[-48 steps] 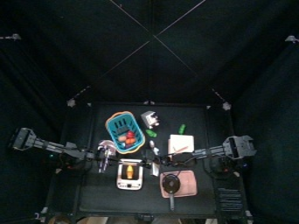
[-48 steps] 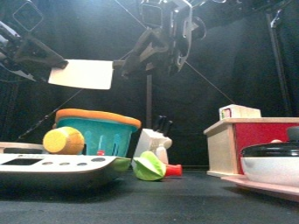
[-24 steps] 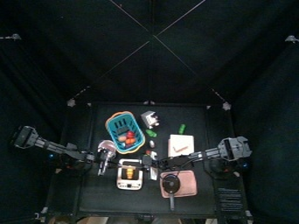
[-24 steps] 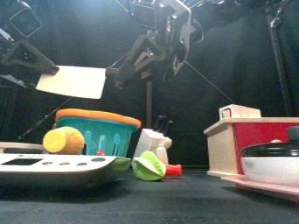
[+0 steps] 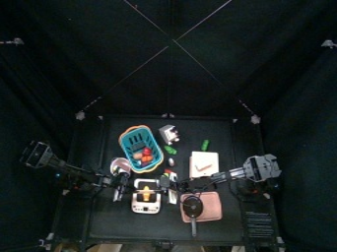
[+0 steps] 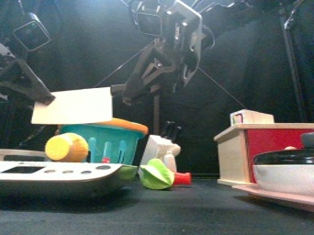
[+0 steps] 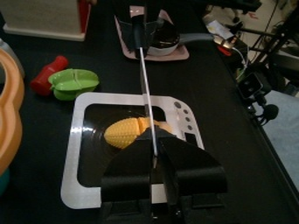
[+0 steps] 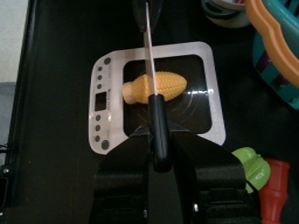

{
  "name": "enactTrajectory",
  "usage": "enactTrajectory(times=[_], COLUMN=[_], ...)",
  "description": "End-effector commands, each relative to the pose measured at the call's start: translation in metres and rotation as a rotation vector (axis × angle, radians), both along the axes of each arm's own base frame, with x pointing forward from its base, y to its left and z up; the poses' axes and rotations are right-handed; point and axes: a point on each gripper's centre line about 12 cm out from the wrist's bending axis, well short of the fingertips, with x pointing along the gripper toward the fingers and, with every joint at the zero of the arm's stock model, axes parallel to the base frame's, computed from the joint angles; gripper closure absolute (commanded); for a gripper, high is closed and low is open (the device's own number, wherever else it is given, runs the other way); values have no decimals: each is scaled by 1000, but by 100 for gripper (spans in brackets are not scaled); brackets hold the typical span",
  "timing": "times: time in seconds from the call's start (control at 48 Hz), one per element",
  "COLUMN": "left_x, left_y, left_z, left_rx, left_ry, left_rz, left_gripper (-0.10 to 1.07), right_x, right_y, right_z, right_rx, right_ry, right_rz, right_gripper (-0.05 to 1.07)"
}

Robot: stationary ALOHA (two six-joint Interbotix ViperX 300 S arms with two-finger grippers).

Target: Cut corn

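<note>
The corn (image 6: 68,147), a stubby yellow cob, lies on a white scale-like board (image 6: 50,173) at the front left. A white-bladed knife (image 6: 76,106) hangs flat-side-on just above the cob, held between both arms. My left gripper (image 6: 35,92) is shut on the blade's left end and my right gripper (image 6: 128,84) on its right end. In the left wrist view the knife's thin edge (image 7: 145,83) runs out of my gripper (image 7: 158,147) across the corn (image 7: 138,131). The right wrist view shows the same knife edge (image 8: 149,57) over the corn (image 8: 158,86).
A teal basket (image 6: 105,138) with several toy foods stands right behind the board. A green piece (image 6: 156,174) lies beside the board. Right of that stand a red-and-white box (image 6: 263,147) and a pink tray (image 7: 176,54) with a dark pan.
The knife has come down and a little to the front, from higher up to just over the corn. Both arms dropped with it.
</note>
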Motion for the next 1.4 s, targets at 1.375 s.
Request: enactTrajectory(times=[1.375], left_x=[13], left_y=[-5], left_z=[12], left_rx=[49], left_ry=[-64], left_rz=[-30], left_gripper=[57], right_x=[13], right_y=[-5], right_z=[25], right_rx=[-16], right_ry=[-70], right_rz=[2], right_gripper=[51])
